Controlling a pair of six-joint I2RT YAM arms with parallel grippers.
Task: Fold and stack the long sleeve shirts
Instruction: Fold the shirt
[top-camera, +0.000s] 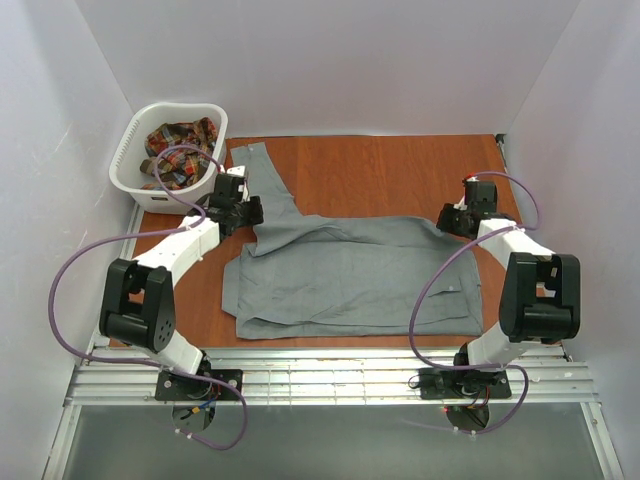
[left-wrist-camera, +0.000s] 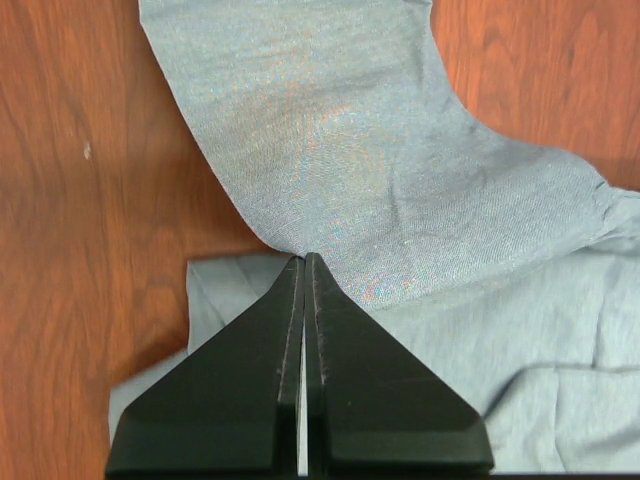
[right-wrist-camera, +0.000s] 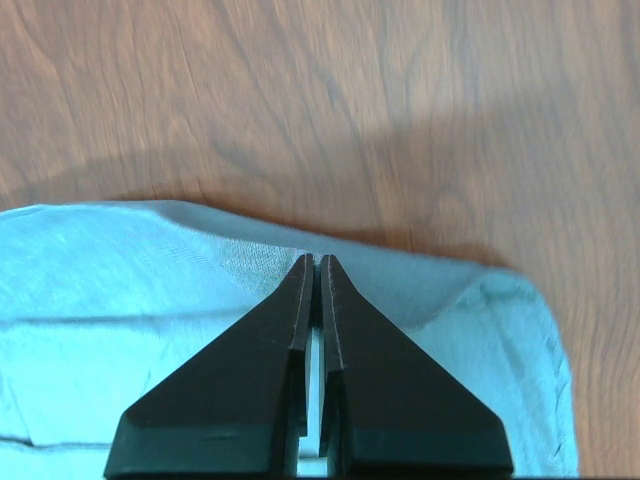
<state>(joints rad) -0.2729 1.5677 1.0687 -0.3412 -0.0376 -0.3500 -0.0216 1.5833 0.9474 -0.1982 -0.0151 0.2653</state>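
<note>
While half-hidden in basket (top-camera: 127, 152), plaid shirt (top-camera: 180, 148).

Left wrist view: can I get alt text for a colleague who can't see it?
The left end effector, shut, pinches the grey shirt at the base of its sleeve. The sleeve runs up and away across the wooden table.

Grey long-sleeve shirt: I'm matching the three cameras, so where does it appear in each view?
Top external: the grey long-sleeve cloth shirt lies spread mid-picture, one sleeve pointing up-left.
Left wrist: it fills the top centre and right.
Right wrist: it covers the lower half.
Shared landmark: the reddish-brown wooden tabletop bordering it in all three.
</note>
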